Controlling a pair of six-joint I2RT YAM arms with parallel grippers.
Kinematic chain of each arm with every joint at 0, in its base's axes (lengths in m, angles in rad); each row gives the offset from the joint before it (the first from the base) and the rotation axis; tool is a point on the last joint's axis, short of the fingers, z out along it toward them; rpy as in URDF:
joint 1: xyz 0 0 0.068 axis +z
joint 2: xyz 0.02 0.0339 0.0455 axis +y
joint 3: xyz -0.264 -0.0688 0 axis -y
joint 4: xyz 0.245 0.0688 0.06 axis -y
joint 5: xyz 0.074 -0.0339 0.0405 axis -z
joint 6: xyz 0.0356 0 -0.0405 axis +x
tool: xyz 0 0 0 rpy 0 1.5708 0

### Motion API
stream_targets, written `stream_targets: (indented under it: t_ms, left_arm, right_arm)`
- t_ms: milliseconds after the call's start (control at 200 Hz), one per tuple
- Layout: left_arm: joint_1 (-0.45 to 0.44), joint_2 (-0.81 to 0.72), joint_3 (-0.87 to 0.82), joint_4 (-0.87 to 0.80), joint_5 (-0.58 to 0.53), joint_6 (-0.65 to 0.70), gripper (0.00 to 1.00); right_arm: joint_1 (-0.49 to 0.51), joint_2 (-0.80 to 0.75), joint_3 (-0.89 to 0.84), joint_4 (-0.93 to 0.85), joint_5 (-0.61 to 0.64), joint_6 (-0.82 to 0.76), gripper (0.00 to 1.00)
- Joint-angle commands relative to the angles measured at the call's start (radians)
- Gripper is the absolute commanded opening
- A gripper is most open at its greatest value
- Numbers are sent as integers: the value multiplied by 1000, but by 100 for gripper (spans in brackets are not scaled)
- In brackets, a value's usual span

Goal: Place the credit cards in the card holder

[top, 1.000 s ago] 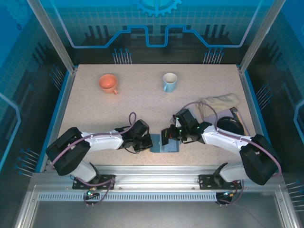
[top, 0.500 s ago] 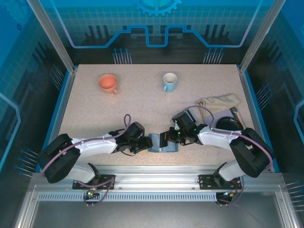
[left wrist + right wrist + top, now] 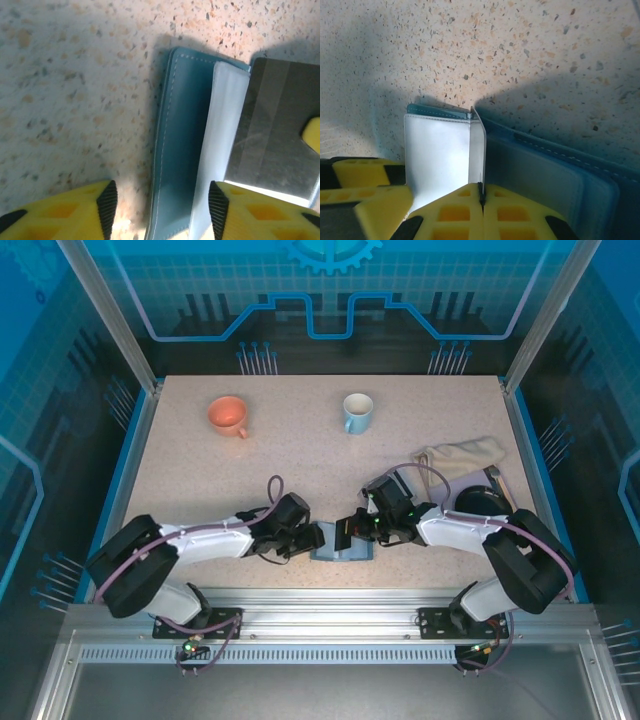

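Note:
The teal-blue card holder (image 3: 347, 553) lies open near the table's front edge, between the two grippers. My right gripper (image 3: 352, 529) is shut on a dark credit card (image 3: 344, 534), held upright over the holder. In the right wrist view the gripper (image 3: 481, 194) pinches this card (image 3: 482, 150) edge-on beside the white inner pocket (image 3: 437, 155). My left gripper (image 3: 313, 537) is open at the holder's left edge. In the left wrist view it (image 3: 161, 210) straddles the teal flap (image 3: 182, 150); the grey card (image 3: 272, 130) stands to the right.
An orange cup (image 3: 228, 415) and a light blue mug (image 3: 357, 412) stand at the back of the table. A beige cloth (image 3: 462, 453) and a dark round object (image 3: 485, 502) lie at the right, behind my right arm.
My left gripper has opened at the holder's left edge. My right gripper has shifted slightly left and nearer with the card.

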Motion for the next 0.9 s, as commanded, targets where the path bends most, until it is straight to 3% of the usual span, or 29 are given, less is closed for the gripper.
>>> stream_targets:
  t_ms: [0, 120, 225, 415, 895]
  left_arm:
    - [1, 61, 35, 14, 21, 32, 40]
    - [0, 73, 16, 33, 25, 25, 21]
    - [1, 80, 8, 35, 29, 32, 12]
    - [1, 103, 6, 51, 42, 22, 10]
    - [-42, 159, 26, 51, 33, -14, 1]
  right_arm:
    - [-3, -23, -12, -38, -18, 3, 2]
    - [-24, -88, -32, -67, -1, 4, 2]
    - [-48, -134, -62, -58, -26, -3, 2]
    - [-49, -116, -99, 31, -106, 3, 2]
    - [-39, -7, -183, 266, -151, 105, 2]
